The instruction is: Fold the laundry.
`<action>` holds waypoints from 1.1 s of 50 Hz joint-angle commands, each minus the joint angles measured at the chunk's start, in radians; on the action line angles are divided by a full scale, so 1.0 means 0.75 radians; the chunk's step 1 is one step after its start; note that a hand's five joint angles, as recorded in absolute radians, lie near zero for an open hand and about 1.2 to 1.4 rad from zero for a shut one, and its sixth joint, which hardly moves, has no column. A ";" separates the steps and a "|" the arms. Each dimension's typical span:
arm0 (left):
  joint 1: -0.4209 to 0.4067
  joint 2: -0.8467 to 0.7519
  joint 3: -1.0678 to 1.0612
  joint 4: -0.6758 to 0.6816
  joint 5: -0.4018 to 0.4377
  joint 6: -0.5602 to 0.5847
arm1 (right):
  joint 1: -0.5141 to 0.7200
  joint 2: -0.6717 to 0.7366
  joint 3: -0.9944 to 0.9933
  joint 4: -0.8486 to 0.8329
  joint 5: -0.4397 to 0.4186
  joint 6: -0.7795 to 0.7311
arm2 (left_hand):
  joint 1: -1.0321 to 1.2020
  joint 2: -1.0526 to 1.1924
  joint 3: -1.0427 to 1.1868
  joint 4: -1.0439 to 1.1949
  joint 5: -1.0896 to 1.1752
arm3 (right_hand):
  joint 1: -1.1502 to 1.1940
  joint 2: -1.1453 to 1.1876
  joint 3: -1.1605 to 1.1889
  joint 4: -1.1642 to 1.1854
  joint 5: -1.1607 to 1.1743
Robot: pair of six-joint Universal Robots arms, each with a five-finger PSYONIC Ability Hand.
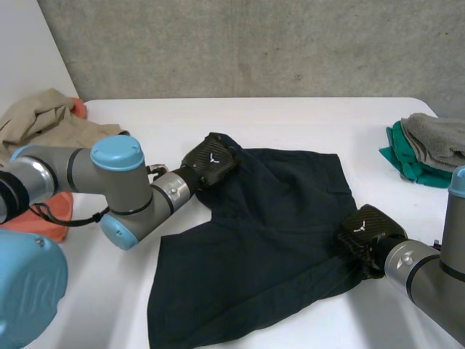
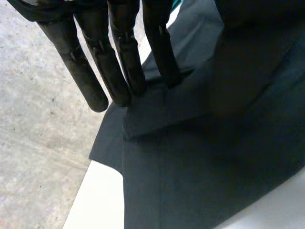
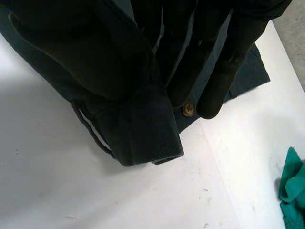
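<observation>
We see the dark navy shorts (image 1: 269,225) lying mostly flat in the middle of the white worktop (image 1: 290,116), with one lower part reaching toward the near edge. The left hand (image 1: 212,161) sits on the far left corner of the shorts. In its wrist view the fingers (image 2: 119,71) are straight, with their tips resting on a small turned-over fold at the cloth's edge, so we read it as relaxed and not gripping. The right hand (image 1: 367,229) is at the right edge of the shorts. There its thumb and fingers pinch the waistband (image 3: 143,129) just beside a brass-coloured button (image 3: 188,109) and a belt loop (image 3: 90,131). We judge the step in hand to be taking hold of both ends for a first fold. To do it well, we think the left hand should get a proper pinch on its corner before anything is lifted. Both hands should then rise together and keep the cloth taut, so that the edges meet squarely and nothing bunches underneath. The grey and green clothes (image 1: 425,149) at the right and the beige pile (image 1: 43,120) at the left lie well apart from the shorts. As for writing, we can read none. Each hand has a small white emblem on its back, and the button shows no lettering we can make out.
</observation>
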 commanded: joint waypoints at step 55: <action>-0.403 1.113 -1.144 -0.618 -0.874 -0.850 | -0.020 -0.003 -0.045 0.000 -0.013 0.341 | -0.427 -0.397 -0.395 -0.389 -0.384 | 0.394 0.294 0.266 0.258 0.304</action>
